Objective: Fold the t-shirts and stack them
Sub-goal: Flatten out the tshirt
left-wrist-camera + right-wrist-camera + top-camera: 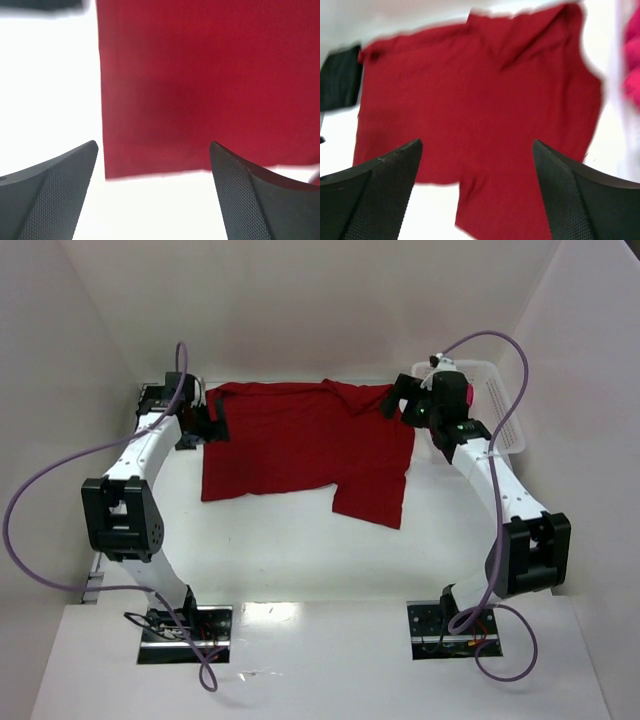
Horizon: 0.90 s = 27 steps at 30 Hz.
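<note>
Top external: I see crimson t-shirt [300, 445] spread near table [280, 550] far edge.
Left gripper [220, 422]: parted, at shirt's left side.
Right gripper [398, 398]: parted, far-right corner.

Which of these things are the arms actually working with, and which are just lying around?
Job:
- red t-shirt, spread out
- left gripper and right gripper, both open

Lying about:
- pink cloth, far right
- white basket
- purple cables

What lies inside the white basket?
Bright pink cloth shows inside the basket; the right gripper hides the rest, so any further contents cannot be seen.
</note>
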### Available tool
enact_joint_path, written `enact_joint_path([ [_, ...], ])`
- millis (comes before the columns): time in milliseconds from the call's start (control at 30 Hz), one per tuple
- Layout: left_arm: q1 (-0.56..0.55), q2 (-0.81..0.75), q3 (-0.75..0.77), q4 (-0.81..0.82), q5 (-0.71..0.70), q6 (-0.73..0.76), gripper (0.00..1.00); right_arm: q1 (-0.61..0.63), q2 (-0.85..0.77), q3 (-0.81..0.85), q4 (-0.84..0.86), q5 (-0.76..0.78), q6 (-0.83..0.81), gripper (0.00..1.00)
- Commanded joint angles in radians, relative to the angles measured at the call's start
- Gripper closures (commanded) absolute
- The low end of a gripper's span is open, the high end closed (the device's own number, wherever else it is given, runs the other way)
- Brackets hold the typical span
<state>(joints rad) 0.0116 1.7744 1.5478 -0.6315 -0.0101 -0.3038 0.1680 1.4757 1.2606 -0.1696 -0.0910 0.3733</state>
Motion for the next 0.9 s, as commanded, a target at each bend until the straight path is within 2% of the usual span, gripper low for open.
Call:
enact_joint_path([
  [0,0.005,-0.111,-0.092,-0.048,0.067,-0.020,0.00,0.028,-0.055,-0.053,-0.169,-0.148,0.044,0.07],
  [133,0.005,-0.199,-0.222,-0.060,0.016,-0.031,0.00,0.057,-0.224,-0.211,-0.256,0.040,0.088,0.08],
  [233,0.005,-0.208,-0.273,-0.069,0.007,-0.052,0.00,0.067,-0.285,-0.274,-0.341,0.050,0.107,0.08],
  [400,0.005,-0.188,-0.296,-0.060,-0.043,-0.073,0.00,0.097,-0.295,-0.323,-0.406,0.080,0.160,0.12],
  [533,0.005,-0.179,-0.305,-0.022,-0.022,-0.084,0.00,0.097,-0.183,-0.276,-0.477,0.103,0.205,0.12],
  [567,0.016,-0.179,-0.305,-0.022,-0.008,-0.093,0.00,0.097,-0.154,-0.276,-0.478,0.077,0.220,0.16],
  [700,0.025,-0.170,-0.295,0.000,-0.008,-0.093,0.00,0.109,-0.086,-0.346,-0.450,0.017,0.248,0.19],
  [867,0.034,-0.136,-0.285,0.018,0.019,-0.083,0.00,0.110,0.017,-0.345,-0.478,0.082,0.302,0.19],
])
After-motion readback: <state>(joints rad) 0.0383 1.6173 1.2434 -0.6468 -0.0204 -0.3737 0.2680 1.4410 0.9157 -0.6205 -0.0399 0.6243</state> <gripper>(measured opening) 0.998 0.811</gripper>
